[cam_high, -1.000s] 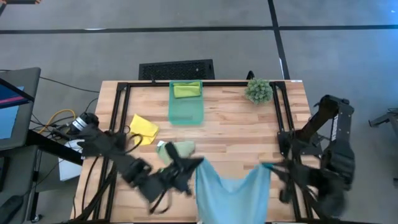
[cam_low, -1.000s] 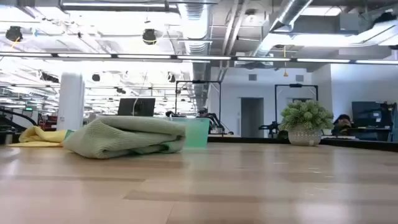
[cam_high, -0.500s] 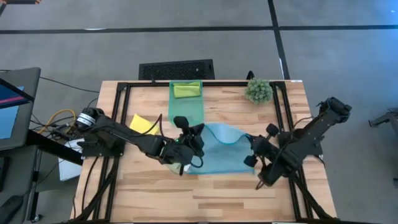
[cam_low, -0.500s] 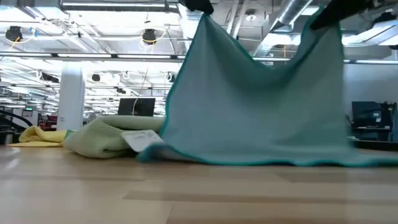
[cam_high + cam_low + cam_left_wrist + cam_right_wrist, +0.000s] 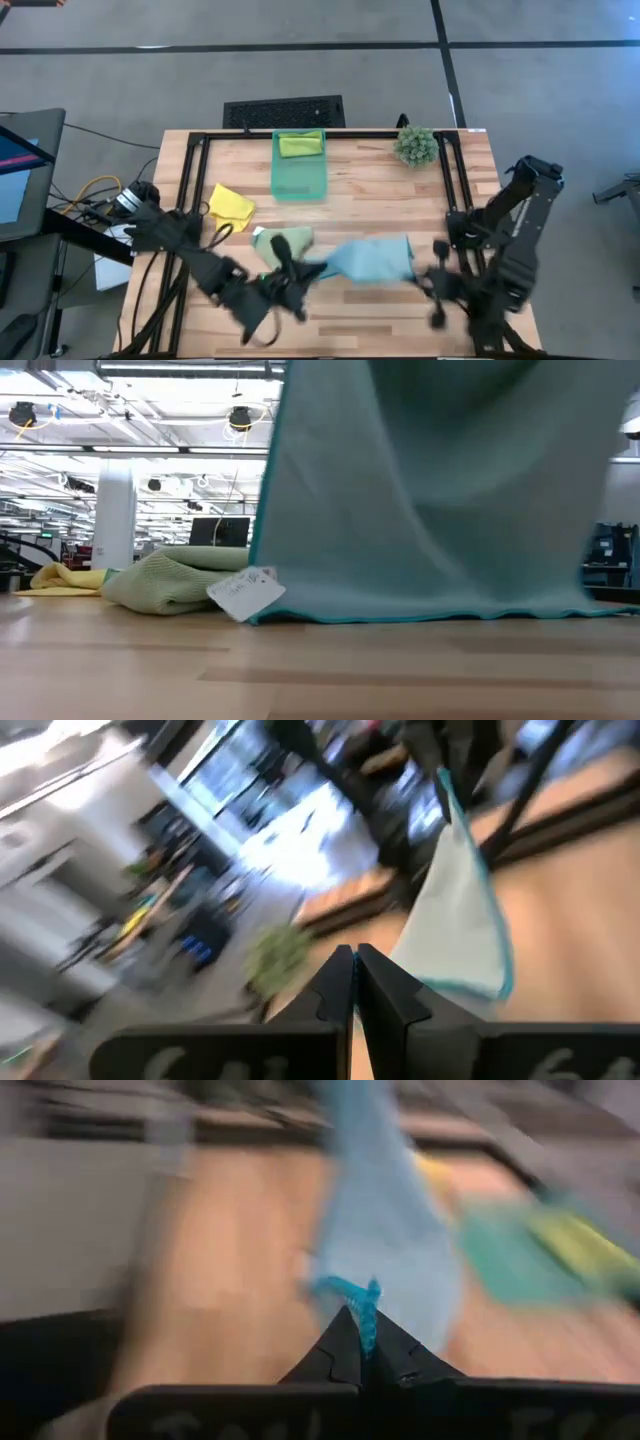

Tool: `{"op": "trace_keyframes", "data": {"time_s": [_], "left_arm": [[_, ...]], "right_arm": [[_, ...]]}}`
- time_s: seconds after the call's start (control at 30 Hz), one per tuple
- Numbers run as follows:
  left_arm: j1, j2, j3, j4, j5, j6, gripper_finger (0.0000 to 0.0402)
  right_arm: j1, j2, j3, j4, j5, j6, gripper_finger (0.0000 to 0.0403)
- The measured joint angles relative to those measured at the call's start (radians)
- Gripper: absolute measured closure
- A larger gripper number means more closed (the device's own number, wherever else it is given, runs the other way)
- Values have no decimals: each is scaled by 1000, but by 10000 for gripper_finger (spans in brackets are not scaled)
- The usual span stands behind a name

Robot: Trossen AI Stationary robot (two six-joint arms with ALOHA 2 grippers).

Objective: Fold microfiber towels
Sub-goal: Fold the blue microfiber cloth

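Two grippers hold the light blue towel point(image 5: 372, 260) stretched above the table point(image 5: 400, 195).
Left gripper point(image 5: 300, 272) pinches its 9 o'clock corner, right gripper point(image 5: 428, 277) its 3 o'clock corner.

Both arms all-dark, matte black links and joint housings. Left arm point(image 5: 190, 255) at lower left of the high view: chunky segmented links, a silver-and-black round cap on the base joint at far left, thin black cables looped alongside. Right arm point(image 5: 505, 240) at lower right: boxy black links, round knob-like joint caps, same finish. Wrist views: each arm's own fingers point(image 5: 352, 982) are black, tapering to narrow pointed tips above a wide flat black bar across the frame bottom, faint pale lettering on it, unreadable.
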Motion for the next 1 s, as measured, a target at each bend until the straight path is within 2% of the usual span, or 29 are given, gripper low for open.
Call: {"op": "trace_keyframes", "data": {"time_s": [0.1,0.17,0.27,0.33,0.37,0.43,0.5,0.63,0.73,0.83,1.0], "left_arm": [[-65,0,7,91,35,52,401],[-94,0,7,154,40,110,401],[-93,0,8,190,42,159,401],[-65,0,8,171,14,156,401],[-45,0,8,147,-12,134,401],[5,1,8,53,-38,58,401],[64,7,8,-40,-40,-4,402],[200,6,7,-185,-2,-131,402],[296,6,-39,-250,72,-199,402],[371,6,-104,-242,125,-190,402],[437,6,-183,-172,260,-139,402]], "right_arm": [[95,1,17,282,-7,-337,391],[139,-4,25,460,49,-486,391],[172,-24,27,602,249,-590,391],[178,-40,27,562,399,-575,391],[177,-49,27,503,450,-536,391],[167,-70,26,318,460,-397,391],[145,-86,26,78,403,-159,391],[59,-77,-5,-436,262,434,391],[-7,-59,-85,-647,137,738,391],[-61,-54,-194,-665,56,821,391],[-127,-54,-321,-585,37,792,391]]}}
